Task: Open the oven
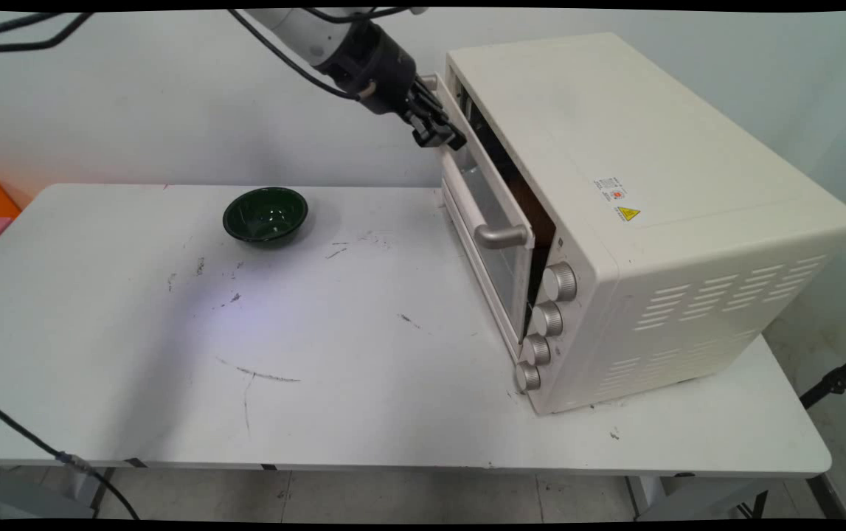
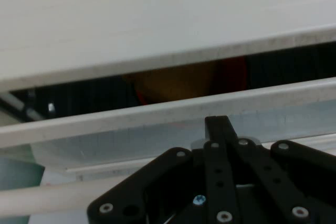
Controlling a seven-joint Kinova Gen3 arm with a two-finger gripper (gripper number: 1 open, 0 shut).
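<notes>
1. We are seeing the gripper (image 1: 439, 133) sitting at the top centre of the frame, hooked behind the handle bar of the oven door (image 1: 487, 221), which is standing slightly ajar with a dark gap showing behind it.
2. In the hand view the fingers appear drawn together behind the door's handle bar, and they are fully closed.
3. The toaster oven (image 1: 636, 206) is occupying the right half of the counter (image 1: 363, 398), its base reaching close to the near edge.
4. The left and middle of the counter are lying open, marked only by dark scuffs.
5. A yellow warning triangle sticker (image 1: 628, 214) is showing on the oven's top; its small print is unreadable.
6. A dark green bowl (image 1: 265, 214) is resting at the upper left of centre, well apart from the oven.
7. Four knobs (image 1: 546, 321) and a bar handle (image 1: 501, 236) are facing the open counter.
</notes>
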